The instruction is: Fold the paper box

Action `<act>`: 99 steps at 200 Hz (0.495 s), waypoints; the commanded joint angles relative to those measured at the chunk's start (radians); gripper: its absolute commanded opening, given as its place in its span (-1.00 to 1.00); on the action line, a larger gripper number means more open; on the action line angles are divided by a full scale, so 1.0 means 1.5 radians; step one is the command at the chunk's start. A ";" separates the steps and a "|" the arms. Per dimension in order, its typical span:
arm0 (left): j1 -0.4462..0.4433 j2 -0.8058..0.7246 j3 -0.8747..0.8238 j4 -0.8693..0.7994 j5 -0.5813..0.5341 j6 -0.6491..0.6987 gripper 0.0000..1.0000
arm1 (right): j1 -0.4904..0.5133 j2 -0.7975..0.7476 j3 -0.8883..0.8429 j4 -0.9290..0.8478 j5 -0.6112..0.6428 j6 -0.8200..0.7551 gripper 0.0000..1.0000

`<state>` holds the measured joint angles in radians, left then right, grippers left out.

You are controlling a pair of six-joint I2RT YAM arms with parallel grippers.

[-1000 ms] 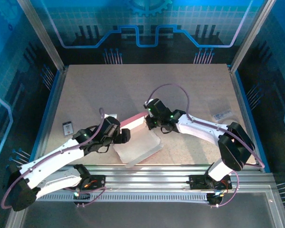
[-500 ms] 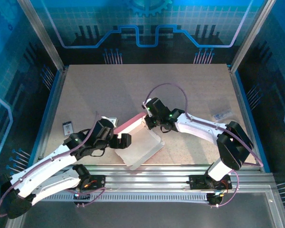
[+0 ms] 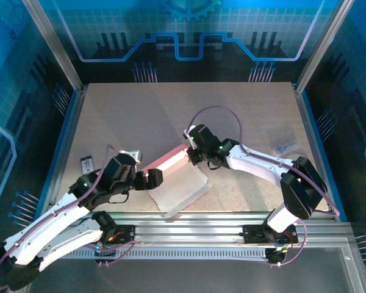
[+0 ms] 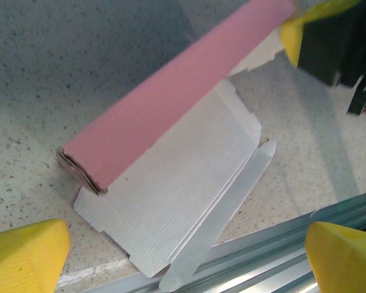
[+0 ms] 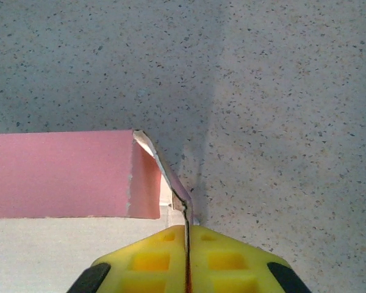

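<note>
We see the paper box lying close to the metal rail at the table's near edge. Its pink wall is raised along the far side and its pale panel lies flat. Wide bare tabletop lies beyond it. The right gripper presses its fingers together on a thin flap at the wall's right end. The left gripper sits at the wall's left end. Its wrist view shows 2 yellow fingers wide apart, their tips in view, gripping nothing. From above, both grippers' fingertips are hard to make out. A small dark card lies well apart, leftward.
</note>
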<state>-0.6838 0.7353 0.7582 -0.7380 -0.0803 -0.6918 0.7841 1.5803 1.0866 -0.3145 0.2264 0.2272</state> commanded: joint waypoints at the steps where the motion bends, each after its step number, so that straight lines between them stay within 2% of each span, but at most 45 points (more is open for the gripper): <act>1: 0.044 0.032 0.066 -0.011 0.035 0.043 0.99 | -0.002 -0.004 0.020 -0.016 -0.026 0.001 -0.80; 43: 0.144 0.164 0.131 0.059 0.146 0.093 0.99 | 0.008 0.002 0.010 -0.016 -0.026 0.026 -0.78; 99: 0.147 0.333 0.180 0.153 0.176 0.151 0.99 | 0.023 0.004 -0.003 -0.004 -0.023 0.068 -0.75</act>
<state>-0.4683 1.1717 0.9928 -0.5926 0.1184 -0.5228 0.8036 1.5803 1.0885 -0.3279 0.2012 0.2817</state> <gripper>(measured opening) 0.994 0.122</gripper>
